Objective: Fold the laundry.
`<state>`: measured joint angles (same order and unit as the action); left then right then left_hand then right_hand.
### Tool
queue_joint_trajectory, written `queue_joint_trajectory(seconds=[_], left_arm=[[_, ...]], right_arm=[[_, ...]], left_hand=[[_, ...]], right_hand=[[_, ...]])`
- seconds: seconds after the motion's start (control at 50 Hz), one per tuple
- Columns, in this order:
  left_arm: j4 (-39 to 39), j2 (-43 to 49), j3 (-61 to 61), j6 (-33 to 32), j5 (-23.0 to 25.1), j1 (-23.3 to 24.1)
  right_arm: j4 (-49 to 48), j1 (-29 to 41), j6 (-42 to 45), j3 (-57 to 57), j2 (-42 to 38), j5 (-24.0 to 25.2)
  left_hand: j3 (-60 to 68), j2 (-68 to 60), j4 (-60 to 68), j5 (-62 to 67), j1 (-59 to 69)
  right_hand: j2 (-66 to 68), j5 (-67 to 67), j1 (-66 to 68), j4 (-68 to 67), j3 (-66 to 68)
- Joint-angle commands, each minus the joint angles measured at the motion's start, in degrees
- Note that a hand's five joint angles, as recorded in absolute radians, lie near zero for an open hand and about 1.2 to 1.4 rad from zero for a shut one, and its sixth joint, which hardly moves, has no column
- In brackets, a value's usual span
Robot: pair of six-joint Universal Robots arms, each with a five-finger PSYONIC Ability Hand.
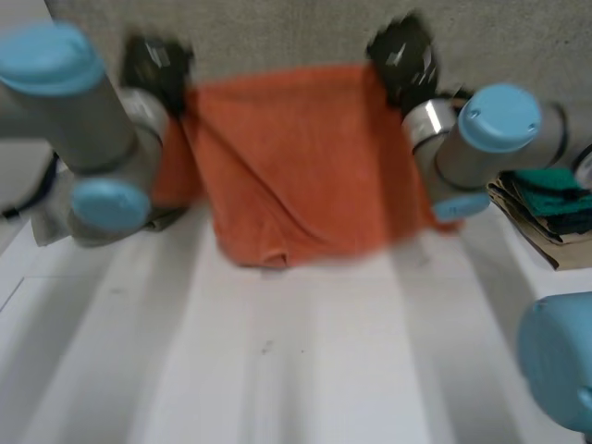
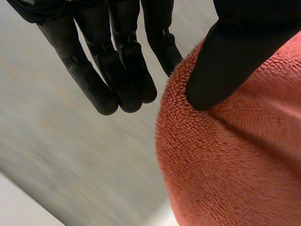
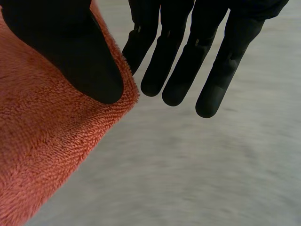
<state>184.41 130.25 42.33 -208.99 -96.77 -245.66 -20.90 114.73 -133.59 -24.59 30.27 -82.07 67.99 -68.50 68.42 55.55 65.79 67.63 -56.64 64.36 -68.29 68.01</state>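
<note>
Orange terry towel (image 1: 296,157) hangs spread between both hands over the white table (image 1: 305,370); whether its bunched lower edge touches the table is unclear. At one upper corner the left hand (image 2: 225,61) pinches it, thumb on the pile and one finger going behind the edge. At the other corner the right hand (image 3: 80,52) pinches likewise. Both arms cover the towel's side edges. Dark green cloths (image 1: 553,196) lie cut off at the right. A grey speckled surface (image 1: 277,32) lies beyond.

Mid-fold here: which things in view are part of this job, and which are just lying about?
In the job: orange towel; left hand, pinching one far corner; right hand, pinching the other.
Lying about: teal and tan cloths stacked at the white table's right edge, untouched.
</note>
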Motion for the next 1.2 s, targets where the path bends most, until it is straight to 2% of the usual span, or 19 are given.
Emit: queue_joint_trajectory(seconds=[0.02, 0.16, 0.24, 0.34, 0.42, 0.44, 0.46, 0.54, 0.6, 0.62, 0.7, 0.78, 0.92, 0.96, 1.14, 1.2], left_arm=[[1.84, -5.52, -6.48, 9.20, 1.84, -0.43], [-4.40, -8.69, 6.87, 11.50, 4.30, -0.25], [-5.11, -10.28, 21.34, 10.97, 7.11, 0.18], [-3.53, -9.14, 32.71, 9.83, 9.93, 1.24], [-3.26, -5.71, 37.39, 7.28, 10.20, 2.29], [-3.53, -5.45, 37.56, 6.93, 10.11, 2.47], [-4.49, -5.01, 37.56, 6.49, 9.76, 2.47], [-7.65, -7.36, 37.48, 6.22, 9.23, 1.60], [-8.19, -10.27, 37.48, 6.31, 9.41, 0.28], [-8.01, -12.19, 37.65, 6.31, 9.41, -0.68], [-8.01, -15.72, 37.83, 6.40, 10.54, -3.76], [-8.97, -17.30, 38.27, 6.49, 12.39, -6.75], [-13.11, -17.75, 41.77, 6.57, 16.08, -10.79], [-13.11, -17.66, 42.66, 6.75, 16.96, -11.50], [-12.05, -17.75, 45.47, 8.95, 19.95, -13.35], [-11.97, -17.66, 45.56, 9.56, 20.04, -13.09]], right_arm=[[-5.20, -1.61, -10.81, -16.76, 15.14, -4.16], [-1.60, -4.16, -11.95, -36.38, 25.88, -2.66], [4.45, -5.30, -12.04, -51.38, 31.42, 1.80], [10.08, -5.92, -11.78, -63.28, 32.66, 6.30], [12.99, -6.45, -10.46, -66.73, 31.35, 5.34], [13.43, -6.62, -10.20, -66.81, 31.35, 4.99], [13.96, -6.80, -10.02, -66.73, 31.26, 4.03], [14.92, -7.24, -10.90, -65.41, 32.92, 1.31], [16.15, -7.32, -11.34, -64.53, 35.20, 0.33], [17.46, -7.50, -11.25, -63.75, 36.95, 0.42], [22.46, -7.94, -9.42, -60.68, 39.95, 1.90], [26.51, -8.20, -4.42, -56.03, 38.56, 5.94], [32.06, -8.38, 11.22, -45.48, 30.49, 14.03], [33.55, -8.21, 13.61, -42.75, 28.11, 14.91], [42.52, -7.33, 17.92, -28.86, 13.34, 14.92], [45.07, -7.33, 20.21, -25.60, 9.56, 15.01]], left_hand=[[12.01, -11.50, 11.58, 14.45, 14.21], [12.01, -11.50, 11.58, 14.45, 14.21], [12.01, -11.50, 11.58, 14.45, 14.21], [12.01, -11.50, 11.58, 14.45, 14.21], [12.01, -11.50, 11.58, 14.45, 14.21], [7.70, -7.19, 7.26, 10.14, 9.90], [-5.50, 6.01, -5.93, -3.06, -3.30], [-42.53, 43.04, -42.96, -40.09, -40.33], [-45.33, 45.84, -45.76, -42.89, -43.12], [-47.00, 47.51, -47.43, -44.56, -44.79], [-49.04, 49.54, -49.47, -46.59, -46.83], [-49.20, 49.71, -49.63, -46.76, -47.00], [-51.22, 51.73, -51.65, -48.78, -49.01], [-51.39, 51.90, -51.82, -48.95, -49.18], [-51.22, 51.73, -51.65, -48.78, -49.02], [-51.22, 51.73, -51.65, -48.78, -49.02]], right_hand=[[12.37, -13.36, 15.64, -11.71, 11.99], [12.37, -13.36, 15.64, -11.71, 11.99], [12.37, -13.36, 15.64, -11.71, 11.99], [12.37, -13.36, 15.64, -11.71, 11.99], [12.37, -13.36, 15.64, -11.71, 11.99], [12.37, -13.36, 15.64, -11.71, 11.99], [6.85, -7.85, 10.12, -6.19, 6.47], [-6.27, 5.27, -3.00, 6.93, -6.65], [-16.22, 15.22, -12.95, 16.88, -16.60], [-25.74, 24.75, -22.47, 26.40, -26.12], [-45.30, 44.30, -42.02, 45.95, -45.67], [-51.22, 50.22, -47.95, 51.88, -51.59], [-51.41, 50.41, -48.13, 52.07, -51.78], [-51.24, 50.24, -47.97, 51.90, -51.62], [-49.06, 48.06, -45.79, 49.72, -49.43], [-40.51, 39.51, -37.24, 41.17, -40.89]])
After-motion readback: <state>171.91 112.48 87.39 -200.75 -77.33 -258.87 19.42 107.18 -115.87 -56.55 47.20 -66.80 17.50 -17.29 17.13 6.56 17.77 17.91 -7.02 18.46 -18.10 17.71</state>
